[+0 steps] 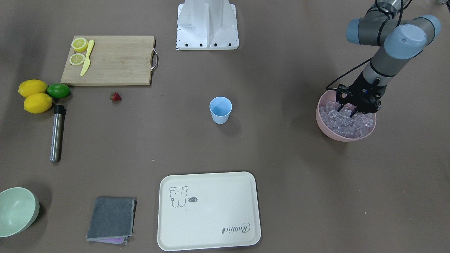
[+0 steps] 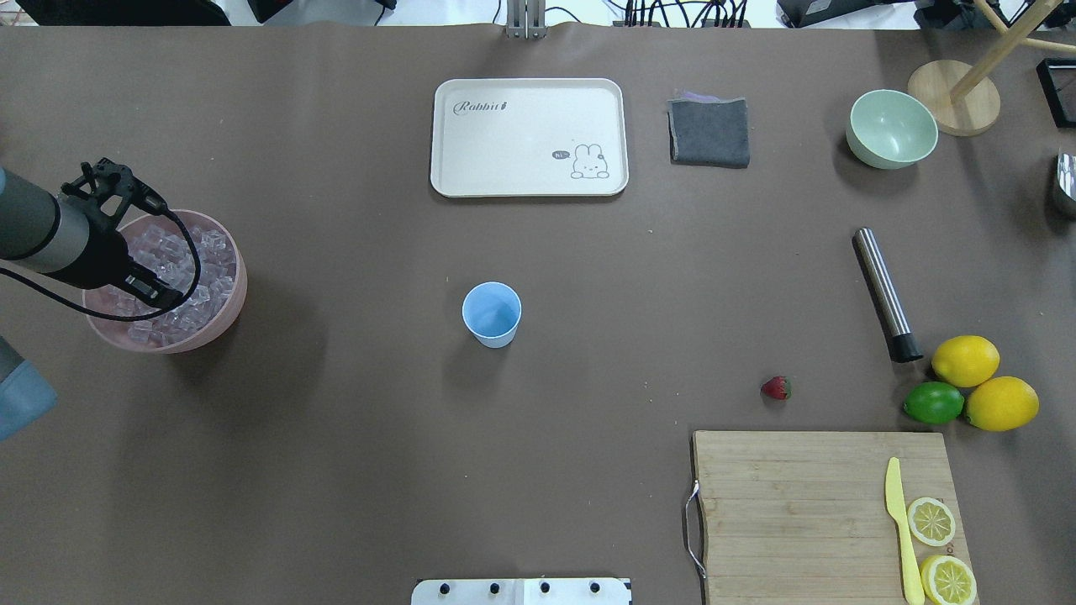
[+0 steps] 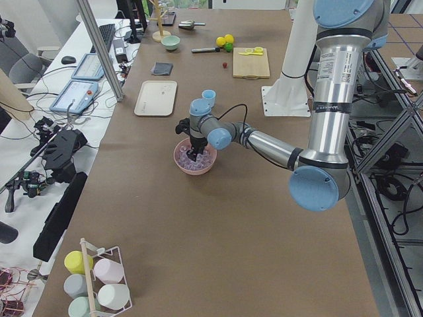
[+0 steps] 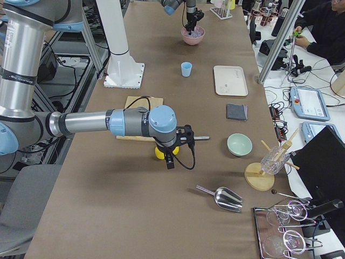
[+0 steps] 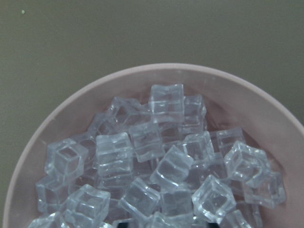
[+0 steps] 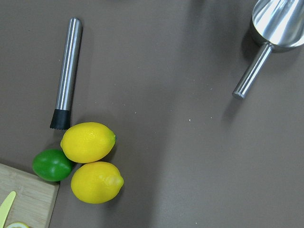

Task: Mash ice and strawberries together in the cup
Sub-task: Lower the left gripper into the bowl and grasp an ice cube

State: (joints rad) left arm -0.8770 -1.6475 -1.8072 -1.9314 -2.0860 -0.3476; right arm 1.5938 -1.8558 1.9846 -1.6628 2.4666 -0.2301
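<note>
- A wooden board (image 2: pixel 799 496) lies by the table's edge. Two lemon halves (image 2: pixel 931 520) and a yellow knife (image 2: pixel 899 529) lie on one end of it.
- Two whole lemons (image 2: pixel 965 360) and a green lime (image 2: pixel 933 402) sit bunched together, just off the board.
- A shiny metal stick (image 2: pixel 879 292) with a black end lies near the lemons.
- A cream tray (image 2: pixel 504 143) with a little rabbit drawn on it lies flat.
- A folded grey cloth (image 2: pixel 710 132) lies between the tray and a pale-green bowl (image 2: pixel 891 126).
- A pink bowl (image 2: pixel 234 294) stands far off at the other end.
- A metal scoop (image 6: pixel 280 19) lies on the table too.
</note>
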